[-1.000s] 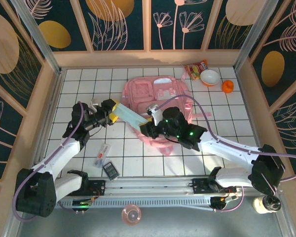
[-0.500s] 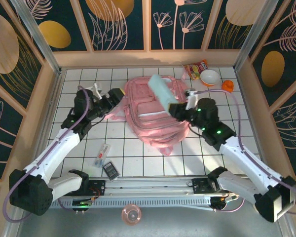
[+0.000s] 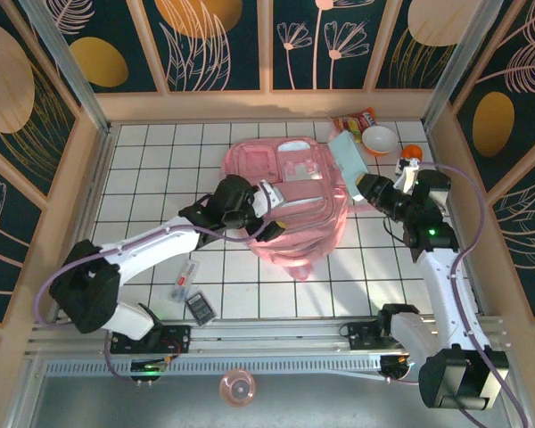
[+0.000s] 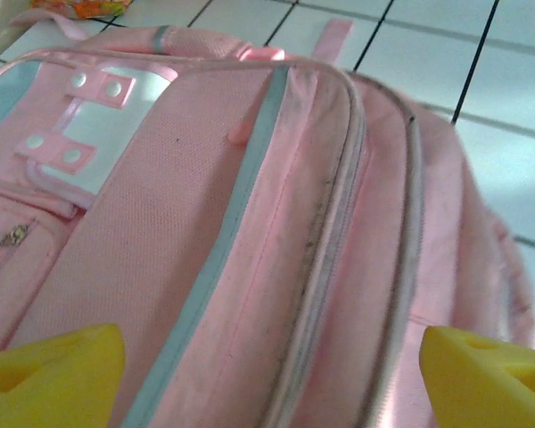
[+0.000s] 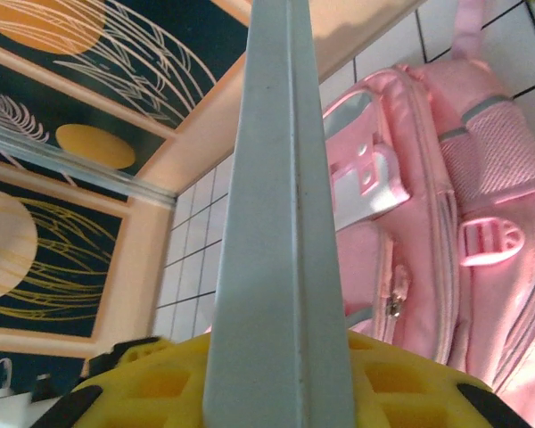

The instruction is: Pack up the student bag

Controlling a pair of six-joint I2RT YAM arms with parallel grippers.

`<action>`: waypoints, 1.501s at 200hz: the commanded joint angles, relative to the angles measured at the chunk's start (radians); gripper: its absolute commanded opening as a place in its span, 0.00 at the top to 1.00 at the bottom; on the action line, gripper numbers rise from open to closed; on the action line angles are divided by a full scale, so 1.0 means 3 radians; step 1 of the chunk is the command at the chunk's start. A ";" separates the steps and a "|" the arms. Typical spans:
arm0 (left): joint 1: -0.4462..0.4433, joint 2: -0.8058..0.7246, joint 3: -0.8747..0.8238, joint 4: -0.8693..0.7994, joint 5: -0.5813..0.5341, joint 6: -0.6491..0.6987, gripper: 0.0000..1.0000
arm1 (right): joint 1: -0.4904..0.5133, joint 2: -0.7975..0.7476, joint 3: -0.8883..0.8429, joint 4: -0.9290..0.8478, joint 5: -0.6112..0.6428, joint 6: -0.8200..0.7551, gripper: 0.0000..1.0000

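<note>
Item, nearest the rail: a dark calculator point(image 3: 200, 308) and a clear pen packet point(image 3: 185, 281) are lying on the white tiled table point(image 3: 143, 152), just where they were lying a second ago. Item, left gripper point(image 3: 272, 214): it is reaching in from the left and hovering just over the near part of the student bag point(image 3: 308, 227). Its yellow fingers point(image 4: 58, 374) are standing wide apart, with nothing between them and pink fabric beneath. A second ago it was meeting the right gripper at the pale blue-green case point(image 3: 346, 155) by the bag's left side; it has since been letting go and spreading. Item, student bag: it is lying mid-table with its front pockets up, and its main zip seems closed in the left wrist view. Item, right gripper point(image 3: 366, 185): it is clamping the case by its lower end, fingers drawn tight on it. It is holding the case raised by the bag's far right corner, having carried it there from the middle. Item, far right: a snack packet point(image 3: 357, 123), a white bowl point(image 3: 379, 140) and an orange object point(image 3: 412, 155) are sitting near the back wall. Reading: the handover looks finished, the case is not yet packed, and the freed left gripper is probably going for the bag's opening.
</note>
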 commanded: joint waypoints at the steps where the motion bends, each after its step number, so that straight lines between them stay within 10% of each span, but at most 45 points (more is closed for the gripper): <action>1: -0.0005 0.0193 0.0205 -0.0035 -0.0100 0.0757 0.14 | -0.0017 -0.0119 -0.0053 0.0040 -0.0233 0.0049 0.88; 68: -0.0005 0.0680 0.0457 -0.0041 -0.0335 0.0724 0.23 | -0.0030 -0.0132 -0.0069 -0.0022 -0.0253 0.0008 0.89; 111: -0.0005 0.0619 0.0601 -0.0061 -0.0537 0.0479 1.00 | -0.0144 -0.0252 -0.0001 -0.0332 0.0000 0.0008 0.90; 165: 0.0069 0.0136 0.0843 0.0242 -0.0883 -0.0449 1.00 | -0.0492 -0.0688 -0.0241 -0.0713 0.0411 0.0416 0.89; 201: 0.0264 0.0181 0.1145 0.0311 -0.0799 -0.0945 1.00 | -0.0420 -0.0699 -0.0227 -0.0798 -0.0220 0.0416 0.89; 258: 0.0307 0.0472 0.1552 0.0122 -0.0762 -0.0995 1.00 | 0.0374 -0.0614 -0.0308 -0.0532 -0.0646 0.0838 0.88; 300: 0.0310 0.0507 0.1631 0.0157 -0.0565 -0.1073 1.00 | 0.1045 -0.0345 -0.0566 0.0285 -0.0044 0.1442 0.88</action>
